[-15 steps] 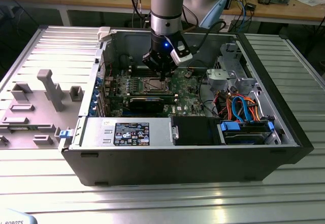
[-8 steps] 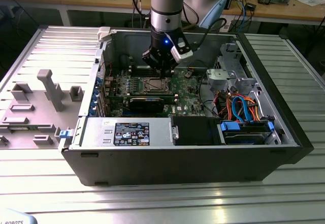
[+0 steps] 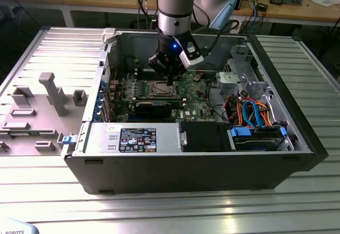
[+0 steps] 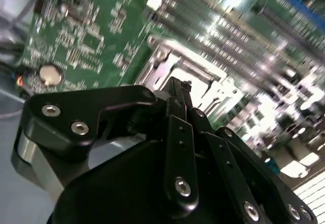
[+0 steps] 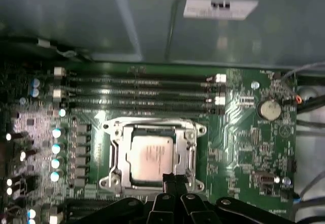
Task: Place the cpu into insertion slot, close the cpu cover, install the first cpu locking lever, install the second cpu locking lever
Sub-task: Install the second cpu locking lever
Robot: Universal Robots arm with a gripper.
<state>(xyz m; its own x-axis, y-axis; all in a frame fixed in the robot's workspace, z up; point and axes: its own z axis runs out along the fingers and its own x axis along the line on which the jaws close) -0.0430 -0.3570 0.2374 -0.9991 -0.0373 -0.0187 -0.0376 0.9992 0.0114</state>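
Ribbed metal surface (image 3: 48, 43) carries an open computer case (image 3: 186, 165) — the hand (image 3: 169, 76) hovers over the insertion slot (image 5: 152, 155), fingers pinched together, holding nothing — cpu (image 5: 150, 156) seated, cpu cover (image 5: 118, 155) closed.

Pincer (image 3: 169, 77) low inside open case (image 3: 297, 133), directly over cpu cover (image 5: 152, 155). Access from above unobstructed. Memory slots (image 5: 137, 89) bound one side of socket, capacitor row (image 5: 56, 153) another, black card (image 3: 154, 107) near. Cable bundle (image 3: 255, 112) well apart toward exterior view's right.
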